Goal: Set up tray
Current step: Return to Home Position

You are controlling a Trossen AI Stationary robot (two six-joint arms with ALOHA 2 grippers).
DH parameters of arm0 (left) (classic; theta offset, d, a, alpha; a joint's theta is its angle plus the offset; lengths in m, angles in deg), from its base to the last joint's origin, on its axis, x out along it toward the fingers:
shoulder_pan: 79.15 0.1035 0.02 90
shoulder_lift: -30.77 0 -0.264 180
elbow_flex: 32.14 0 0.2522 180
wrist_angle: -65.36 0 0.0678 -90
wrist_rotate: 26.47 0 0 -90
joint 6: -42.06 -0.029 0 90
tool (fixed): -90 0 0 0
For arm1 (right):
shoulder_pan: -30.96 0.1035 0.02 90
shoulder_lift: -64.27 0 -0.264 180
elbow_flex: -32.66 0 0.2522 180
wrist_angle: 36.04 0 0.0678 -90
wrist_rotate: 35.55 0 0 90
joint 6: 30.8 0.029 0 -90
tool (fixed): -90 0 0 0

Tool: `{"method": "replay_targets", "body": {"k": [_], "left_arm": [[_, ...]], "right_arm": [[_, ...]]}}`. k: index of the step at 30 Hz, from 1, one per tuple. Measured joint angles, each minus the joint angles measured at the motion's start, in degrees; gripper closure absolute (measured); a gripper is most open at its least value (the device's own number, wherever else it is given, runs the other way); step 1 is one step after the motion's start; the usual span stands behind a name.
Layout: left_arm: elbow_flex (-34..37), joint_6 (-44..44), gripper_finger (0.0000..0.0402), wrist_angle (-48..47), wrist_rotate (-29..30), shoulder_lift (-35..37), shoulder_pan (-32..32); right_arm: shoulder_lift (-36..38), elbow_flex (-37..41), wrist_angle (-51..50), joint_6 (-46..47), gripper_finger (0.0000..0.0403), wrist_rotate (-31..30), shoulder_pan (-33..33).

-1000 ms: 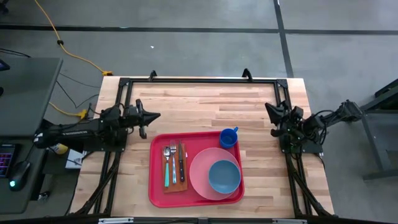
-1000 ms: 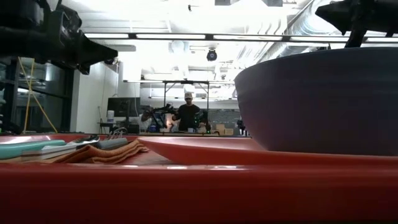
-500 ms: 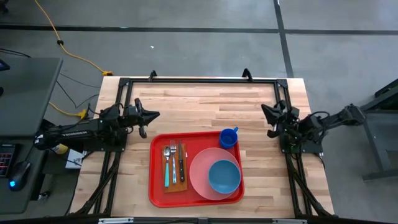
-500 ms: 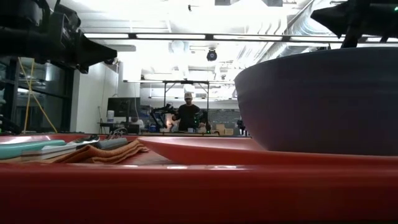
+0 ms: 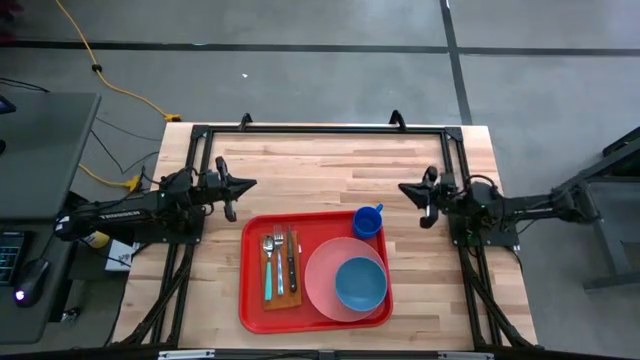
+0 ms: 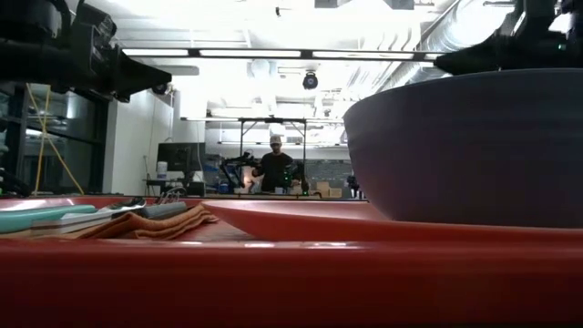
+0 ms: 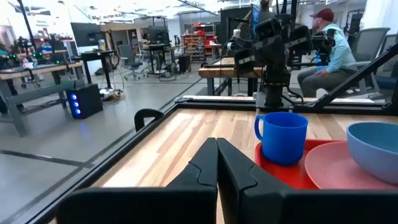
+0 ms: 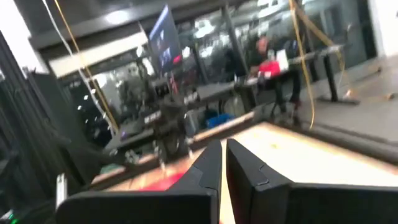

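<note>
The red tray (image 5: 254, 236) lies on the wooden table near its front edge. On it an orange-brown napkin (image 5: 297, 297) carries a fork, a spoon and a knife (image 5: 291, 262). Beside them a blue bowl (image 5: 360, 283) sits on a pink plate (image 5: 320, 272). A blue cup (image 5: 368, 221) stands in the tray's far right corner. My left gripper (image 5: 252, 184) hovers shut, pointing level, off the tray's far left corner. My right gripper (image 5: 404, 188) hovers shut to the right of the cup, pointing toward the table's left. Neither touches anything.
A black frame (image 5: 320, 130) runs along the table's far edge and down both sides. Bare wood (image 5: 330, 170) lies between the tray and the far edge. In the left wrist view a seated person (image 7: 329, 43) shows beyond the table.
My right gripper has turned a little further toward the table's left, dropped a little, and now reaches further over the table. Its fingers stay shut. The tray and its contents have not moved.
</note>
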Motion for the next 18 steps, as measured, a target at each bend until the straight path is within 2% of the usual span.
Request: {"method": "replay_targets", "body": {"k": [3, 8, 12, 18], "left_arm": [[0.0, -1.71, 0.0368, -0.21, 0.0, 0.0, -0.02], [0.0, -5.65, 0.0351, -0.26, -0.34, -0.02, -0.02], [0.0, -12.02, 0.0337, 0.11, -2.95, -0.04, -0.02], [-0.04, -17.53, 0.0326, 4.97, -8.93, -0.04, -0.02]], "right_arm": [[-0.02, 0.0, -2.5, 1.01, 0.0403, 3.23, -1.62], [0.0, 0.02, -3.29, -8.59, 0.0403, 9.31, -2.13], [0.0, 0.02, -2.02, -10.44, 0.0403, 9.26, -2.13], [0.41, 0.02, 6.41, -14.03, 0.0403, 11.59, -2.13]]}}
